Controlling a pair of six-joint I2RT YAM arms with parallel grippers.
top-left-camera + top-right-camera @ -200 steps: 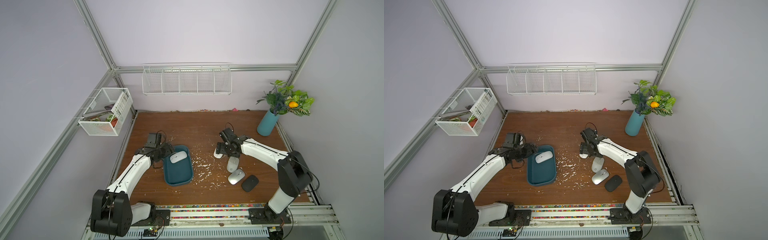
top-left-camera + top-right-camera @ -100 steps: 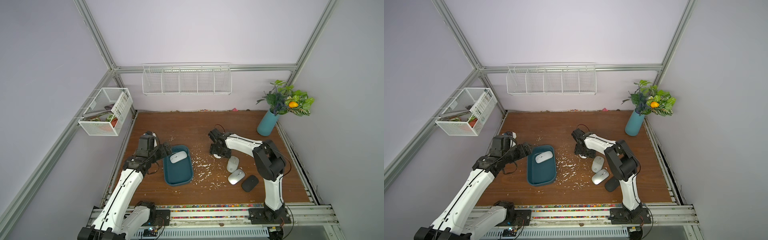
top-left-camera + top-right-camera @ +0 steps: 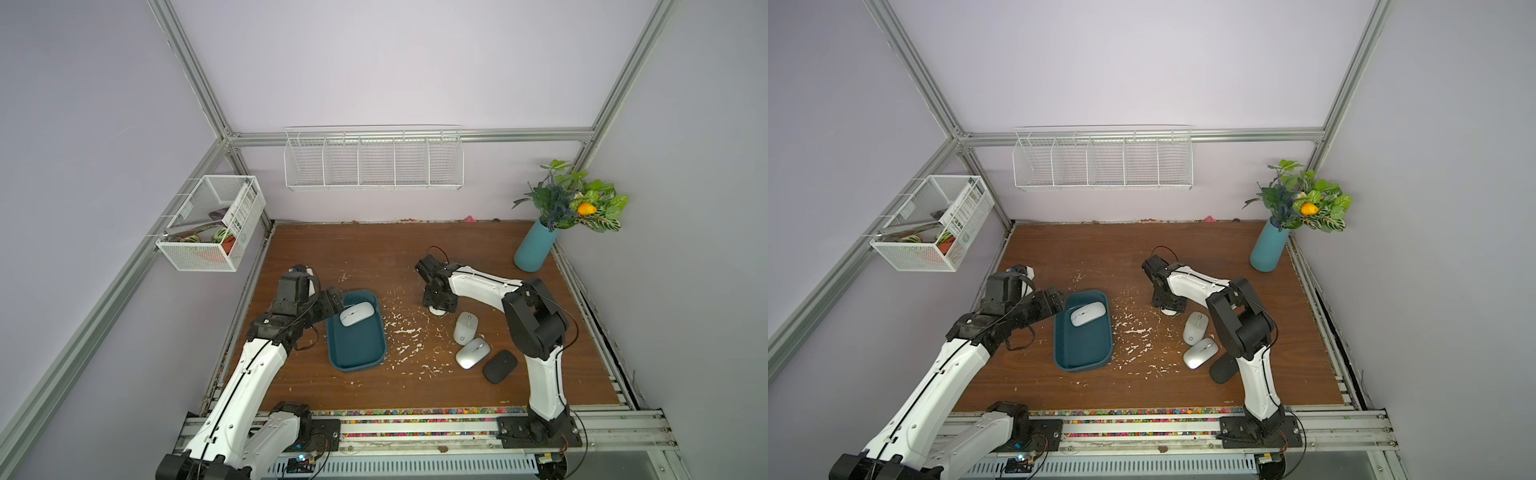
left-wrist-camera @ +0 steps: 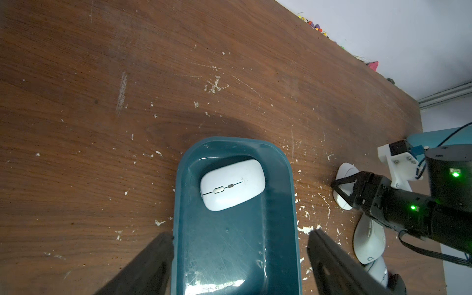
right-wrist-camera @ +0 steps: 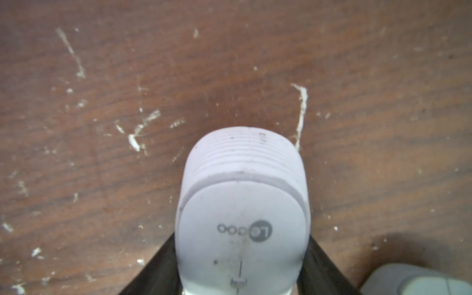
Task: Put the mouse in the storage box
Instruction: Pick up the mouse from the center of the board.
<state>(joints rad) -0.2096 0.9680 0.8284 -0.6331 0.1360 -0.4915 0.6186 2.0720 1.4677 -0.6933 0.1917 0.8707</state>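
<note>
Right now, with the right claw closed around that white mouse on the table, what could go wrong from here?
The right claw pinches the white mouse by smooth curved sides; it may slip when lifted. The left claw hangs open across the storage box, possibly blocking the drop. A second white mouse already lies at the box's far end, so landing on it is possible.

White mouse [image 5: 242, 217], dark teal storage box [image 3: 358, 351]
</note>
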